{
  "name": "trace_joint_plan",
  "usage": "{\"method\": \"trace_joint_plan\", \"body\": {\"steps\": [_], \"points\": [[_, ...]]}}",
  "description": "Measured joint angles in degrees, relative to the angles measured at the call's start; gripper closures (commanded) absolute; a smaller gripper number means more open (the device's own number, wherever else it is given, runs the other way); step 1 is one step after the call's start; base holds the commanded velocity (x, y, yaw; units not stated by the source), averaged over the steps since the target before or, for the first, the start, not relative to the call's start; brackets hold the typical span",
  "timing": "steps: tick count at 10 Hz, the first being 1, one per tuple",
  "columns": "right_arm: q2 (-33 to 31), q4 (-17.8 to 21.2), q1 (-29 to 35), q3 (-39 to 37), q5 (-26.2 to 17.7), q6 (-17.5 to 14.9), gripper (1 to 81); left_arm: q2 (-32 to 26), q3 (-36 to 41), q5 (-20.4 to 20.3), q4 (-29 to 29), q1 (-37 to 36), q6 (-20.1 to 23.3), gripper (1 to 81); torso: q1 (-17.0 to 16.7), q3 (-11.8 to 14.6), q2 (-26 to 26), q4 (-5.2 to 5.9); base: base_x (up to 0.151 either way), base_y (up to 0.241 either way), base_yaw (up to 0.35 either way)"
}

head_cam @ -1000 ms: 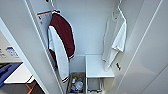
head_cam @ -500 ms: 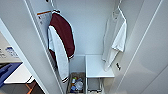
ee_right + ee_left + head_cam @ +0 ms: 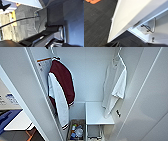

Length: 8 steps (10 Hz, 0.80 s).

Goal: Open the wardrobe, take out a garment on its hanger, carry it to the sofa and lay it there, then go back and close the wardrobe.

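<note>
Wardrobe (image 3: 87, 79): doors open.
Garment (image 3: 116, 87): hangs inside at right, on hanger (image 3: 117, 57).
End effectors: state cannot be told.

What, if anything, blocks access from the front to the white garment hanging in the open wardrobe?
Nothing visible does. In the head view the wardrobe stands open, and the white garment hangs at its right side with open space in front. The maroon jacket hangs apart at the left, and the white shelf lies below the garment.

Dark grey carpet floor (image 3: 95, 23), orange floor patch (image 3: 93, 1), white table (image 3: 18, 122) at left
</note>
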Motion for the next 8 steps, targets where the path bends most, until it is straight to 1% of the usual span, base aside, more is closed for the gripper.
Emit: {"method": "trace_joint_plan", "body": {"steps": [2,3,4,6,8], "points": [[-0.1,-0.2,0.0,0.4,-0.3,-0.2,1.0,2.4,-8.0,-0.7,-7.1,-1.3,-0.1,1.0,0.0,0.0,0.0,0.0,0.0,0.0,0.0],[-0.2,-0.3,0.1,0.8,-0.5,-0.4,1.0,3.1,-10.5,-1.0,-8.7,-1.4,1.0,1.0,0.0,0.0,0.0,0.0,0.0,0.0,0.0],[-0.2,-0.3,0.1,1.1,-0.5,-0.4,1.0,4.6,-13.1,-1.2,-12.5,-1.3,0.5,1.0,0.0,0.0,0.0,0.0,0.0,0.0,0.0],[-0.1,-0.4,0.2,1.1,-0.6,-0.4,1.0,5.3,-17.5,-1.2,-15.4,-0.8,0.7,1.0,0.0,0.0,0.0,0.0,0.0,0.0,0.0],[0.4,-0.4,0.4,1.1,-0.9,-0.4,1.0,3.6,-20.9,-1.9,-17.3,0.3,1.0,1.0,0.0,0.0,0.0,0.0,0.0,0.0,0.0]]}}
